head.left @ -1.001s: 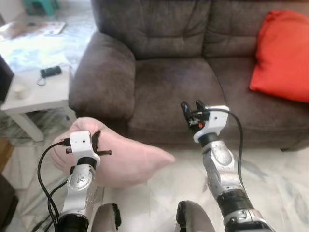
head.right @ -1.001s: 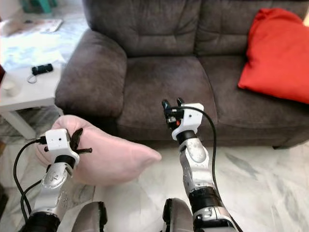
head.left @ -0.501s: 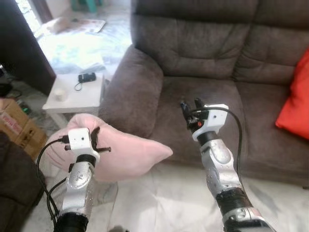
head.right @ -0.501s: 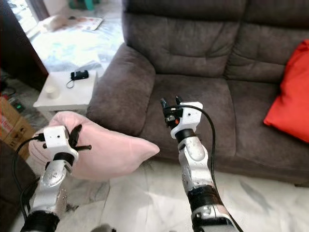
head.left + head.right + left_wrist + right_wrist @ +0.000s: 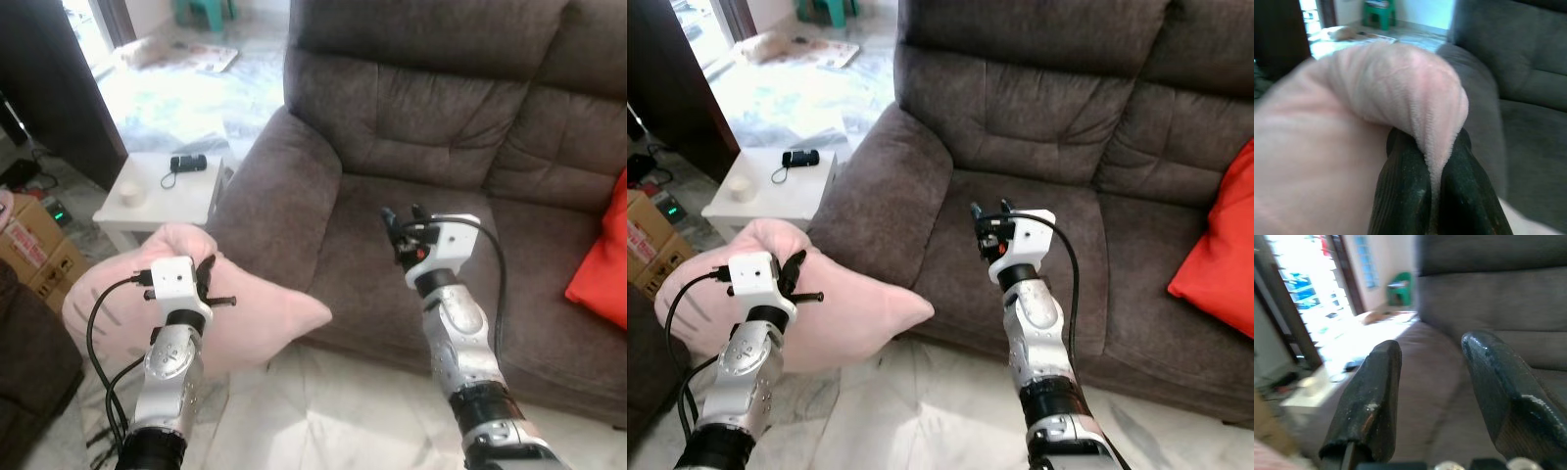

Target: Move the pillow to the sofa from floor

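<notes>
I see the pink pillow (image 5: 245, 318) lifted off the floor (image 5: 323, 411), hanging in the air in front of the sofa's (image 5: 431, 127) left armrest (image 5: 284, 186). My left tool (image 5: 1430, 196) is pinching a fold of the pillow's fabric: in the left wrist view the two black fingers (image 5: 1400, 191) are pressed together with the pink cloth squeezed between them and bulging over their tips. The pillow's pointed corner reaches toward the sofa's front edge, near it, but I cannot tell if it touches.

My right tool (image 5: 405, 217) is raised in front of the left seat cushion (image 5: 392, 245) of the sofa, pointing forward. Its fingers (image 5: 1371, 391) are spread apart with nothing between them; in the right wrist view I see the armrest and the bright room through the gap.

The sofa is dark brown. A red cushion (image 5: 602, 264) lies on its right seat, leaning on the backrest. To the left of the armrest stands a small white worktop (image 5: 157, 191) with a black device (image 5: 188, 164) and a small white cup (image 5: 131, 195) on it. A cardboard box (image 5: 34, 245) is on the floor further left.
</notes>
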Motion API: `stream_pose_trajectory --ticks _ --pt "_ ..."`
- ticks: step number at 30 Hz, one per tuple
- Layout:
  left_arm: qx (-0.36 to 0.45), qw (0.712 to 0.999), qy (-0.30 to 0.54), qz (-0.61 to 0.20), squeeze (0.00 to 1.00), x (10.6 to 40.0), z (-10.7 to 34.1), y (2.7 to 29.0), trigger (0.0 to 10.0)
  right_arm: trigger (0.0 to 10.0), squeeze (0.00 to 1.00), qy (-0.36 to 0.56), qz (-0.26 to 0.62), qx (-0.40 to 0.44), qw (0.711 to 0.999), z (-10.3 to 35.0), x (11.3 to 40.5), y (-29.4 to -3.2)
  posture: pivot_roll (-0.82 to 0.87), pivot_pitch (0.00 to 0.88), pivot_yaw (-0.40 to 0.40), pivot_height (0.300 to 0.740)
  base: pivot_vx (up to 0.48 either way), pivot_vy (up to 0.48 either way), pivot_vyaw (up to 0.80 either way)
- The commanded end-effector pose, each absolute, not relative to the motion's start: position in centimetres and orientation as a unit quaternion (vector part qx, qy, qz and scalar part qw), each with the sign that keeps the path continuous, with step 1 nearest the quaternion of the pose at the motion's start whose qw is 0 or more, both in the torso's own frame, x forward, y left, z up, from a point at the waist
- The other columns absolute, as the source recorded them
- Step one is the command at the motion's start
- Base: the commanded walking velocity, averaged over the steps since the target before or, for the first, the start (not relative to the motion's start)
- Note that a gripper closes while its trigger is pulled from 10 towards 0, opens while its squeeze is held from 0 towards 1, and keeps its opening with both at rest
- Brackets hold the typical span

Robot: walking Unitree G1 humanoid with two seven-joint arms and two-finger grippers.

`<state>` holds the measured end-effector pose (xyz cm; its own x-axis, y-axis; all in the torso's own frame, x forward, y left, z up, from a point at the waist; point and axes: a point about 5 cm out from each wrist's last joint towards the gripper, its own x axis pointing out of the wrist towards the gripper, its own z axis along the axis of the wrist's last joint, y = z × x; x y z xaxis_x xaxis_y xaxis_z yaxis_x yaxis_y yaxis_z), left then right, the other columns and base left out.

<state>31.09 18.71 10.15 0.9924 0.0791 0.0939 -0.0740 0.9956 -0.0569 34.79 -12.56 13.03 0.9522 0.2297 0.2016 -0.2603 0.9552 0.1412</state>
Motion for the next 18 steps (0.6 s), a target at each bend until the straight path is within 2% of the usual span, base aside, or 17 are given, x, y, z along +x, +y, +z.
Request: stream_pose_trajectory --ticks 1,18 --pt "-0.024 0.994 -0.101 0.041 0.0 31.44 12.5 19.08 10.0 10.0 0.0 -0.093 0.134 0.079 0.983 13.22 34.94 -12.11 0.02 0.056 -0.021 0.74 0.0 0.0 0.0" --pt "-0.029 0.993 -0.111 0.03 0.0 31.49 13.33 18.77 10.0 10.0 0.0 -0.076 0.135 0.062 0.986 12.71 35.14 -12.35 0.03 0.053 -0.022 0.74 0.0 0.0 0.0"
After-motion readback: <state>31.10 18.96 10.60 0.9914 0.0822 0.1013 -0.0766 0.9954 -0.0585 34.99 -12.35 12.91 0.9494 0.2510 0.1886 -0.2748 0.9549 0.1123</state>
